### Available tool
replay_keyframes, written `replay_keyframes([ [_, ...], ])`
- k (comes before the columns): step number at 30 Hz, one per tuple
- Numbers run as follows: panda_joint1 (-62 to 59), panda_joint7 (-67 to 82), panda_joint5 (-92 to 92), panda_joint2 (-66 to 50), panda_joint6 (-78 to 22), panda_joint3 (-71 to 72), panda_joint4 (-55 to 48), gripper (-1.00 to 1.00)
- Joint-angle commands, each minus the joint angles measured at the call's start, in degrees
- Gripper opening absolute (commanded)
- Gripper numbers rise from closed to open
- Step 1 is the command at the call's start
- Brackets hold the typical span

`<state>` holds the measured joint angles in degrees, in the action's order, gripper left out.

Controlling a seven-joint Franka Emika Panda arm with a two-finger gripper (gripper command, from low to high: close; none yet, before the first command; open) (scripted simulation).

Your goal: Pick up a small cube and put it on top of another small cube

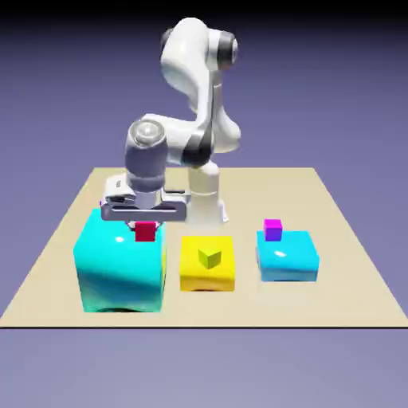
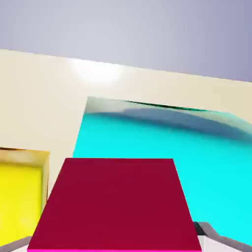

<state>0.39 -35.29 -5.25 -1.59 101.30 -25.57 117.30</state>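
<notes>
The small cube [image 1: 145, 231], crimson red, sits between the fingers of my gripper [image 1: 145, 225], which is shut on it just above the top of the large cyan block [image 1: 119, 271] at the exterior view's left. In the hand view the small cube [image 2: 115, 202] fills the lower middle, with a thin magenta edge at the bottom. A grey fingertip [image 2: 212, 232] shows at its right corner. Beyond it lies the cyan block [image 2: 197, 152]. Another small cube, the deep-blue one, does not show in either view.
A yellow block [image 1: 207, 275] with a tiny yellow-olive cube [image 1: 210, 257] on it stands in the middle. A smaller cyan block [image 1: 288, 259] at the right carries a tiny purple cube [image 1: 273, 230] with a magenta top. The tan table [image 1: 351, 263] surrounds them.
</notes>
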Motion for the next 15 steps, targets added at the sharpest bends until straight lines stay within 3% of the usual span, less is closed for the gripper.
replay_keyframes([
  [1,-0.1,-2.3,1.1,2.1,-2.4,-1.7,0.2,-1.00],
  [6,-7.1,-7.7,0.9,7.8,-12.1,-5.0,1.4,-1.00],
  [11,-7.4,-8.0,0.4,8.1,-2.1,-5.4,11.6,-1.00],
  [12,-7.4,-8.0,0.4,8.1,-2.1,-5.4,11.6,1.00],
  [15,-7.3,-7.9,0.6,8.0,-6.2,-5.2,7.5,1.00],
])
